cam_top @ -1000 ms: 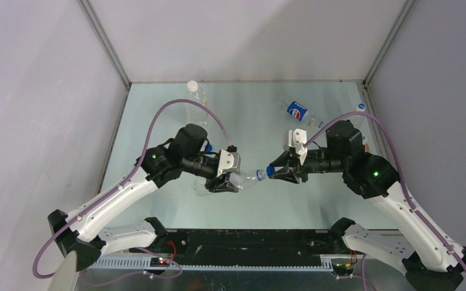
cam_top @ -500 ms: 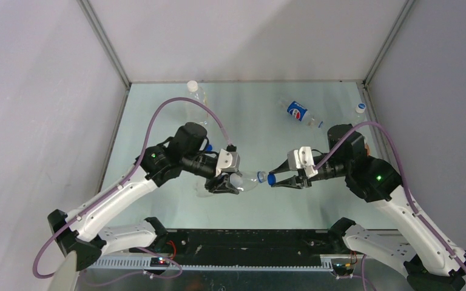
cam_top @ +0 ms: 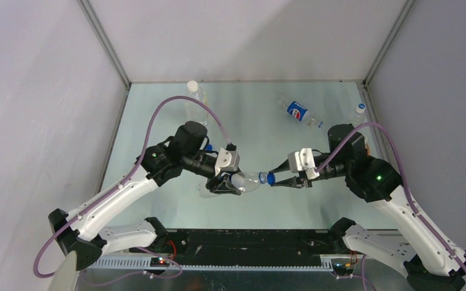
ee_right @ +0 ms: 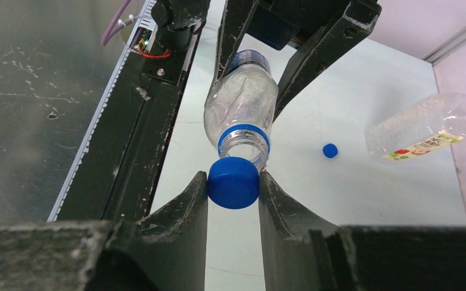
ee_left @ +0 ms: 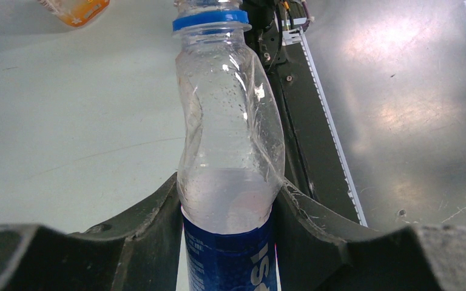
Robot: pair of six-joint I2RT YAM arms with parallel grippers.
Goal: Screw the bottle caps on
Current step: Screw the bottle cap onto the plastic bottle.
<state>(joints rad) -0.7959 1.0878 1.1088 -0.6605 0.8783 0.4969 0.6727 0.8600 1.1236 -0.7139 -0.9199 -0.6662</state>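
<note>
Pale green table (cam_top: 255, 115), left gripper (ee_left: 227, 194) clamping clear bottle (ee_left: 230, 139) mid-frame, right gripper (ee_right: 233, 185) pinching blue cap (ee_right: 233, 180) at its mouth.

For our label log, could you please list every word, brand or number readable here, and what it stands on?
No text reads in full.
Held bottle, blue label: white letters cut off at the picture's edge, no whole word.
Lying bottle, blue label: round red, white and blue logo, words too small.
White-labelled bottle: print too blurred.
Orange label: too blurred.
</note>
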